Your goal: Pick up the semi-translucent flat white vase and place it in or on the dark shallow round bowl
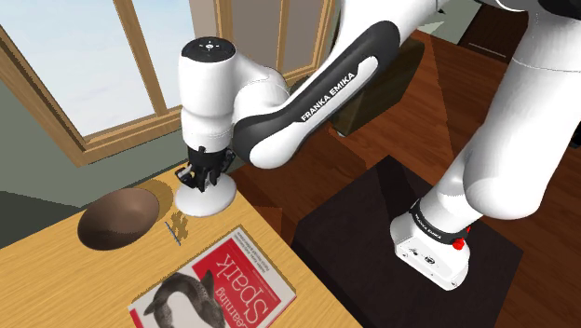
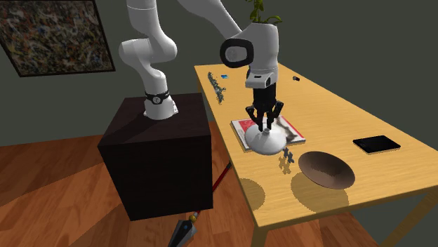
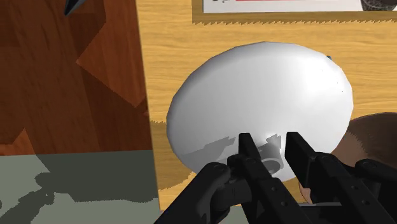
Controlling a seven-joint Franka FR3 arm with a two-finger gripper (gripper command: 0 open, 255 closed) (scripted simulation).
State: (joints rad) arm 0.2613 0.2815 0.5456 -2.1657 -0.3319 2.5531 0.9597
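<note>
A flat, round white vase (image 1: 207, 198) (image 2: 269, 143) (image 3: 261, 95) with a short narrow neck is near the wooden table's edge. My gripper (image 1: 202, 173) (image 2: 264, 121) (image 3: 274, 149) comes down from above, shut on that neck. The black fingers (image 3: 250, 147) clasp the neck from both sides. I cannot tell whether the vase's base touches the table. The dark brown shallow round bowl (image 1: 117, 220) (image 2: 325, 169) (image 3: 376, 135) sits a short way off, to the shoulder view's left of the vase.
A red and white book (image 1: 219, 287) (image 2: 242, 128) lies beside the vase. A small cross-shaped piece (image 1: 175, 226) (image 2: 285, 161) lies between vase and bowl. A black tablet (image 2: 377, 144) and a potted plant (image 2: 260, 12) are farther along the table (image 2: 337, 105). The dark stand (image 2: 158, 151) is close by.
</note>
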